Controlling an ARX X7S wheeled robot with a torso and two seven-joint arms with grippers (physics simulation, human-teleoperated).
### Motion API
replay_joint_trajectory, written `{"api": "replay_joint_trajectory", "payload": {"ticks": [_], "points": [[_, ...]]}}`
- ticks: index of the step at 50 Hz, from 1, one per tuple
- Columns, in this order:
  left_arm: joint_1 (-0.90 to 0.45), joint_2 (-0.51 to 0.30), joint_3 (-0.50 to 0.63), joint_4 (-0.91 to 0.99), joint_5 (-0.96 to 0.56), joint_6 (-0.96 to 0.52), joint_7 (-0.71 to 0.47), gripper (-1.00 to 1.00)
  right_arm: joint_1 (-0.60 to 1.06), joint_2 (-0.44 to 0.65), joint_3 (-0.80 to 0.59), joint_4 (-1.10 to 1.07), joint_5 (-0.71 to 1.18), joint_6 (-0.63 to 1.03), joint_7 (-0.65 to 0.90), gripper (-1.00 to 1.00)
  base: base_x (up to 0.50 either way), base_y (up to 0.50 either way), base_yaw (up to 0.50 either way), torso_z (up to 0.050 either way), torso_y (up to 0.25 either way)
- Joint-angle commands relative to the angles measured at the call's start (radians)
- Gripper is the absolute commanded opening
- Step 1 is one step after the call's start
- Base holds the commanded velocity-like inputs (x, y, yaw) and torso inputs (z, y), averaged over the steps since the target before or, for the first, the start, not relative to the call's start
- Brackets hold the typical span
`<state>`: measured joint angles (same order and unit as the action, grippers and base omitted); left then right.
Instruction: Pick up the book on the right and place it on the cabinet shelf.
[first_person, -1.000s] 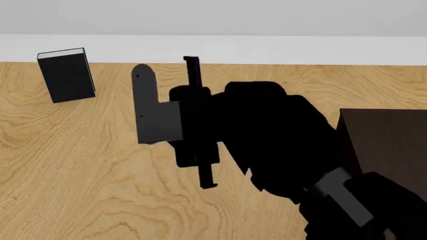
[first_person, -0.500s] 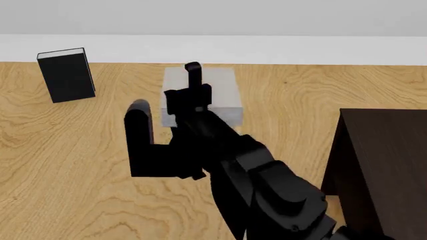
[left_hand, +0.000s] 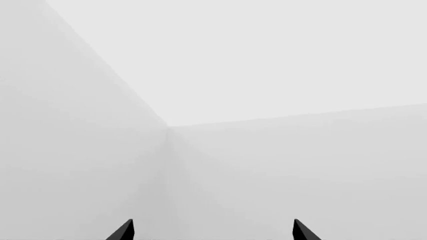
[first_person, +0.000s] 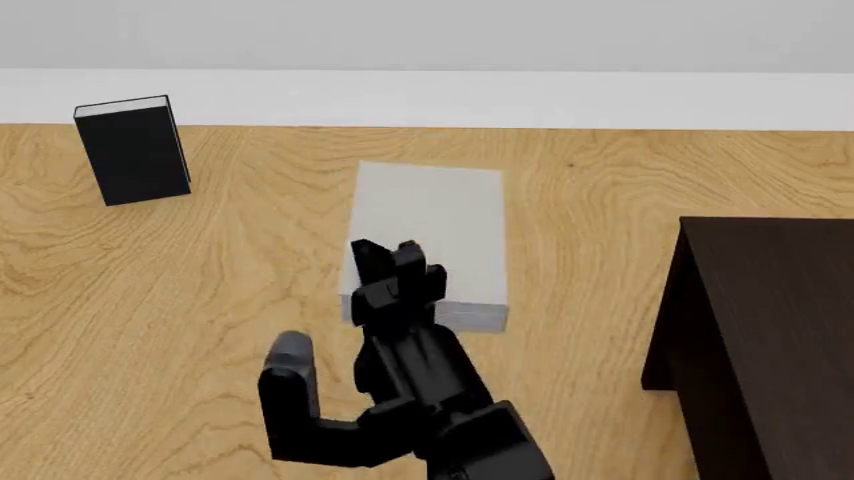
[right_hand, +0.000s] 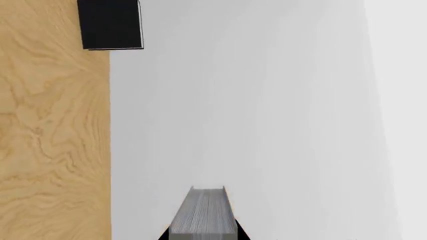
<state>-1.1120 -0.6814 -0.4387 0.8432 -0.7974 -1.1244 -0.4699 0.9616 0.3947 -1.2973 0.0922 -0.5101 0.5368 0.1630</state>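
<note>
The book (first_person: 430, 232) is light grey and seems to be held up above the middle of the bench (first_person: 160, 330), its flat cover facing the head camera. The right gripper (first_person: 396, 262) is at the book's near edge, and in the right wrist view the white page edges (right_hand: 202, 212) sit right between the jaws, so the gripper looks clenched on the book. A black book (first_person: 132, 150) stands far off to the left, well apart. The dark cabinet (first_person: 767, 330) is on the right, near the robot; only its flat top and one side show, so the shelf inside is hidden. The left gripper (left_hand: 212, 232) is spread apart with nothing in it, and it faces only blank wall. The step in hand looks like the carry, with the pick-up done. Next, the arm should swing the book right toward the cabinet, keep it tight, and line it up level with the shelf opening before it goes in.
</note>
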Motion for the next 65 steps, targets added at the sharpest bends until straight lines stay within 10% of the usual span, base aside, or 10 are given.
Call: {"api": "replay_joint_trajectory", "payload": {"ticks": [1, 65], "points": [[0.009, 0.012, 0.02, -0.006, 0.009, 0.022, -0.003, 1.0, -0.092, 0.023, -0.023, -0.069, -0.167, 0.08, 0.086, -1.0, 0.0, 0.0, 0.0, 0.0, 0.0], [0.021, 0.025, 0.077, -0.028, 0.017, 0.068, -0.021, 1.0, -0.338, 0.189, 0.003, -0.116, -0.172, 0.158, 0.247, -1.0, 0.0, 0.0, 0.0, 0.0, 0.001]]}}
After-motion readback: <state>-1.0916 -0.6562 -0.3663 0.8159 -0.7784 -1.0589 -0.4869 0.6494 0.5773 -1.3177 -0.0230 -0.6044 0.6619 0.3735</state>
